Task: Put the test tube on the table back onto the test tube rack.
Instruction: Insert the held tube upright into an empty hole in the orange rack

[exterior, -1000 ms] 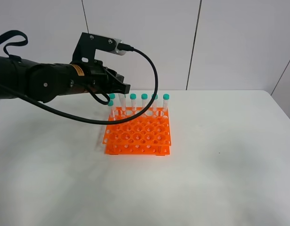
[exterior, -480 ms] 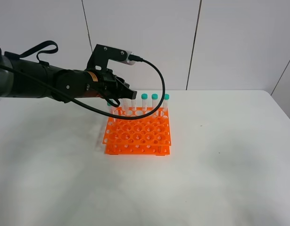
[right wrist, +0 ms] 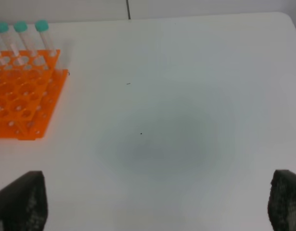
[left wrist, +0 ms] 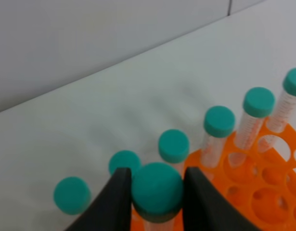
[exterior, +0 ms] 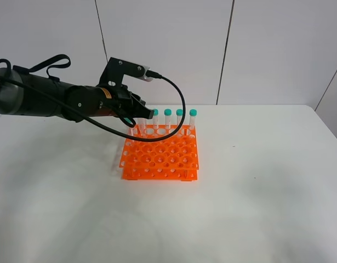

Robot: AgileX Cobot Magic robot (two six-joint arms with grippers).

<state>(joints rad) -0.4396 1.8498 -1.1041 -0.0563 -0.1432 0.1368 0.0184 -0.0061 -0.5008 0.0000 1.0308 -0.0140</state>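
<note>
The test tube (left wrist: pixel 157 188) was clamped in the left gripper (left wrist: pixel 157 179), crowded by neighbouring tubes (left wrist: pixel 173 144). The right gripper (right wrist: pixel 151 204) was spread wide above the table (right wrist: pixel 186 72).

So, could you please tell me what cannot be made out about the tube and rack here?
Left wrist view: the test tube between the left fingers is cut off below its cap by the frame edge, hiding its tip.
Exterior high view: the left arm hides the caps at the far-left corner of the test tube rack.
Right wrist view: the frame edge crops the rack; the right fingers are blurred.
</note>
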